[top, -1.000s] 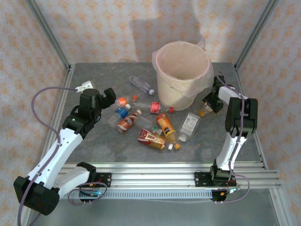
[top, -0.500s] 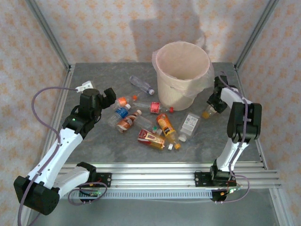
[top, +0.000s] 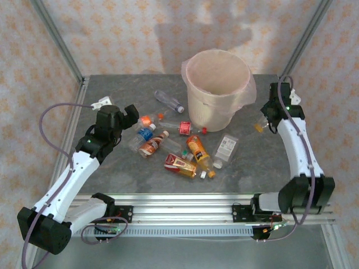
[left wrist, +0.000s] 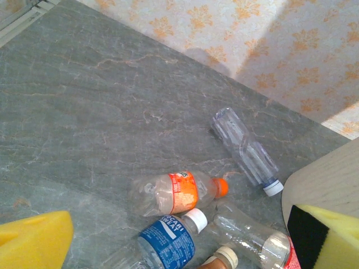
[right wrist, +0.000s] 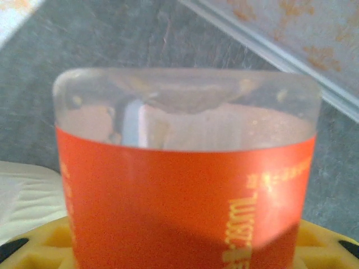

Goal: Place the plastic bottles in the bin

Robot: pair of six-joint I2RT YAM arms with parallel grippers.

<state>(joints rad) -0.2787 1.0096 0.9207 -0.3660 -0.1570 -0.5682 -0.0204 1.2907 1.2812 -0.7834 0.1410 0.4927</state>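
1. Right of the bin (top: 207, 109), near the table's (top: 129, 174) edge, the right gripper (top: 266, 121) clamps an orange-labelled bottle (right wrist: 185, 185).
2. Over the scattered bottles (top: 197, 148) mid-table, the left gripper (top: 126, 123) gapes wide.
3. Inside the bin, pinkish liner (top: 220, 78) shows.

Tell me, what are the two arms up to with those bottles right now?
Left end effector open, above the loose bottles. Right end effector shut on an orange-labelled bottle, beside the bin. Path to bin looks clear.
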